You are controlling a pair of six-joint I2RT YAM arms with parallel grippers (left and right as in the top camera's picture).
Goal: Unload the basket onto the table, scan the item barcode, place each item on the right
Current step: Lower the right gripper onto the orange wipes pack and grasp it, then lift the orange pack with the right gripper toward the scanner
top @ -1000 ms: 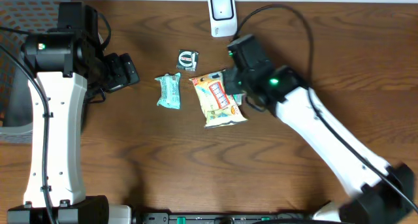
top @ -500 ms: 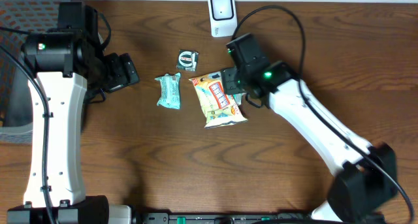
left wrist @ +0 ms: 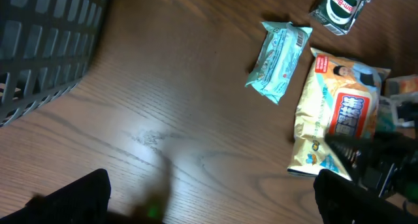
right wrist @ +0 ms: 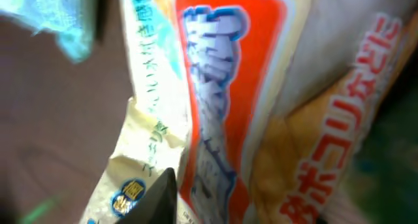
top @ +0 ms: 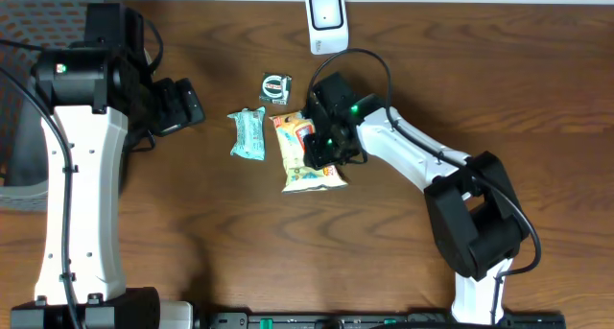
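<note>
Overhead: right claw [top: 322, 145] over snack bag [top: 303, 173].

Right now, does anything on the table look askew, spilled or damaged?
Only the yellow snack bag stands out: it lies slanted and crinkled beside the teal packet, with the right gripper over its right side. Nothing looks spilled or torn.

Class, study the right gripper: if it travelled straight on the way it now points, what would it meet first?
The yellow snack bag: the right gripper points down at it, and the bag fills its wrist view. Whether they already touch is unclear.
</note>
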